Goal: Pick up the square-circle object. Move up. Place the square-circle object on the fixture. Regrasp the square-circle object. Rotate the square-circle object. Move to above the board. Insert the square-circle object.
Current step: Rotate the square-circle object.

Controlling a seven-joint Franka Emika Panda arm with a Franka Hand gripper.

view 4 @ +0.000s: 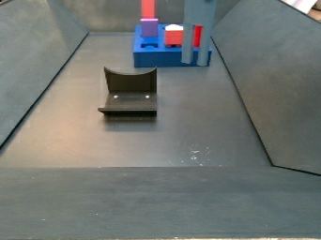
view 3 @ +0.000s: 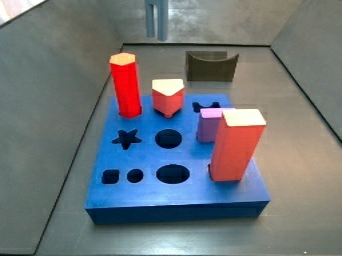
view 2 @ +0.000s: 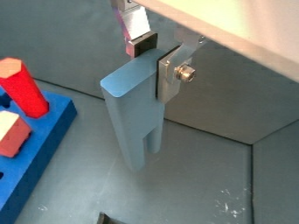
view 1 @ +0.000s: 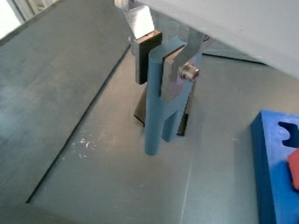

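Observation:
My gripper is shut on the upper end of the square-circle object, a slender grey-blue bar hanging upright in the air with its two prongs pointing down. Both wrist views show it; the gripper clamps the bar between a dark pad and a silver plate. The dark fixture stands on the floor below and just behind the bar. The blue board lies off to one side, clear of the bar. In both side views only the bar's lower part dips in from above; the gripper itself is out of frame.
The board carries a tall red peg, a salmon block, a small red-and-cream peg and a purple peg. The fixture sits behind it, shown also as the fixture. Grey walls surround the floor.

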